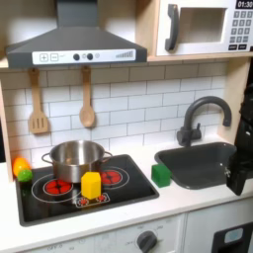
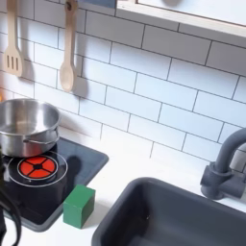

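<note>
In the first exterior view I am seeing the gripper (image 1: pixel 240 170) hanging dark at the right edge over the sink (image 1: pixel 198 164), well apart from the green block (image 1: pixel 160 175) sitting between stove (image 1: pixel 124 195) and sink; I cannot tell how its jaws are standing. In the second exterior view the green block (image 2: pixel 79 206) is resting on the counter (image 2: pixel 125 154) just beside the stove (image 2: pixel 82 168), with the pot (image 2: pixel 27 125) sitting at the second exterior view's left.

The microwave (image 1: pixel 203 27) display (top right) reads 01:30.
</note>
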Controlling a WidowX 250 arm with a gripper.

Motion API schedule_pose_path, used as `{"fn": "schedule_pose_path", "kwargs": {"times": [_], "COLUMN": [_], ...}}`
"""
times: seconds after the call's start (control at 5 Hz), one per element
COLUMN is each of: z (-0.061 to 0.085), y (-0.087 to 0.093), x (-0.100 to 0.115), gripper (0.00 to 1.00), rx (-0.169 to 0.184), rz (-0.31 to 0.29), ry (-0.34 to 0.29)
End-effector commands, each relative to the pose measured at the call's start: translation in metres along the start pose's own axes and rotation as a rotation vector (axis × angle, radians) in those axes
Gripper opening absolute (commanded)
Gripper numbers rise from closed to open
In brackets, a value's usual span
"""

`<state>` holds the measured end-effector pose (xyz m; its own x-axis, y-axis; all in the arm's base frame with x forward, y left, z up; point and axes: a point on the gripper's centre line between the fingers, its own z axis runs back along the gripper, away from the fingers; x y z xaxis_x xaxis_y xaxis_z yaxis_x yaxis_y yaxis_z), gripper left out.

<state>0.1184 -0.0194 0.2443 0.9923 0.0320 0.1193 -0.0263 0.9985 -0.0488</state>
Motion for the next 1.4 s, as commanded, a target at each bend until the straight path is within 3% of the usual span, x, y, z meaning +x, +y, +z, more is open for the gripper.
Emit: {"fn": "schedule_pose_path", "kwargs": {"times": [0.0, 0.6, 1.2], "z": [0.0, -0.005, -0.003], "y": [0.0, 0.01, 0.03], "x": [0.0, 0.015, 0.044], "gripper": [1.0, 1.0, 1.0], "rx": [0.0, -0.006, -0.036], "rz": [0.0, 0.062, 0.149], "ry": [-0.002, -0.013, -0.083]}}
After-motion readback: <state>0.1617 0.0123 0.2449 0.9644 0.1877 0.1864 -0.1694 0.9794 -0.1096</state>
